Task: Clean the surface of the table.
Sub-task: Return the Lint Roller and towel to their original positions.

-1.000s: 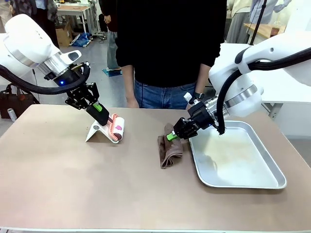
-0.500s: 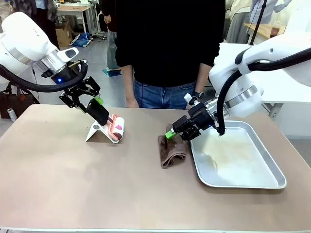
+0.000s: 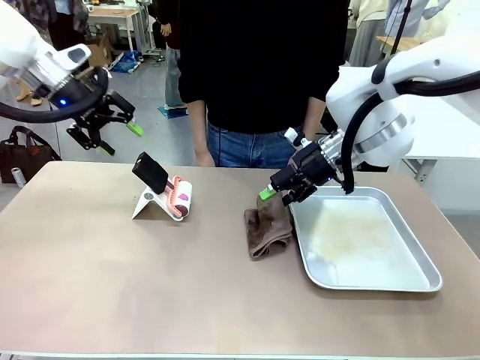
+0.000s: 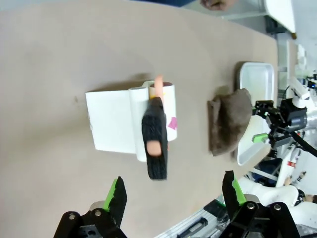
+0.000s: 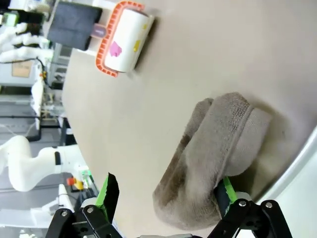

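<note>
We look straight down our left gripper (image 4: pixel 173 196), its green-padded fingers (image 4: pixel 118 194) spread wide with nothing between them, high over the tan counter (image 4: pixel 59 59). Below sits a lint roller (image 4: pixel 161 111) in its white stand (image 4: pixel 111 124), its black handle (image 4: pixel 154 151) pointing back toward us with a peach tip showing. Off to the side, well apart from the roller, a crumpled brown cloth (image 4: pixel 229 121) lies on the counter. Just past it we catch the metal tray (image 4: pixel 257 79), with the right gripper (image 4: pixel 270 124) hovering beside the cloth's edge. A person's hand (image 4: pixel 218 4) peeks in at the far rim.
</note>
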`<state>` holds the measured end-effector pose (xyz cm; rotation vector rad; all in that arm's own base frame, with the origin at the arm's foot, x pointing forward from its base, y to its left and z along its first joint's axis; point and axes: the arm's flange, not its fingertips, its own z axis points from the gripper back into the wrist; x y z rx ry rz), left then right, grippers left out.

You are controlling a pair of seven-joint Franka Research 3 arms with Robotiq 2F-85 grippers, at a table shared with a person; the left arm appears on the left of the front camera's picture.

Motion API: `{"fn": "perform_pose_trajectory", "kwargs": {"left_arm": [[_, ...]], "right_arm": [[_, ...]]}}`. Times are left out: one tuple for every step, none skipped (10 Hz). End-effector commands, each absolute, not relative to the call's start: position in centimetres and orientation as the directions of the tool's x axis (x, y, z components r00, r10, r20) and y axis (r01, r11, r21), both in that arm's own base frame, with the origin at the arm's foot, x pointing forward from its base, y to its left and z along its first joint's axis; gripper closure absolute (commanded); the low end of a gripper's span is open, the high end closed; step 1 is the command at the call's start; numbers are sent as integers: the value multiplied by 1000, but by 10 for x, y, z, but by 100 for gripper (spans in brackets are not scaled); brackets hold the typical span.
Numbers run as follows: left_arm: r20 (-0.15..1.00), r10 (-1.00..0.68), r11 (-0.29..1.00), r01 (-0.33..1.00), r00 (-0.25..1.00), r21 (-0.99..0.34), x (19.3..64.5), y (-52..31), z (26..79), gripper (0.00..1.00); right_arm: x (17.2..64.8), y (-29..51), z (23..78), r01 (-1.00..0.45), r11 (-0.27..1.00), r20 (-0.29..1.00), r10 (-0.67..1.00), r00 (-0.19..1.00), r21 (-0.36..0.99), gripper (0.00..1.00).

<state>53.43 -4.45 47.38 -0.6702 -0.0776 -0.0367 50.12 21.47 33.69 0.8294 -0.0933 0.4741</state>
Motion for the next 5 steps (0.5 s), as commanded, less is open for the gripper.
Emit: {"fn": "perform_pose_trajectory", "kwargs": {"left_arm": [[145,-32,742,121,989,-660,501,-29,484,0],[169,-39,730,144,985,-668,488,-21,492,0],[194,-41,714,165,980,-681,475,-13,501,0],[227,-40,693,191,973,-695,463,-5,509,0],[247,-45,663,214,968,-717,452,3,515,0]], "right_arm": [[495,223,364,-468,665,250,401,881,582,0],[493,220,374,-462,712,253,388,886,528,0],[489,216,383,-455,742,265,370,890,492,0],[484,208,393,-450,754,293,346,891,479,0],[478,200,399,-449,747,321,324,890,490,0]]}}
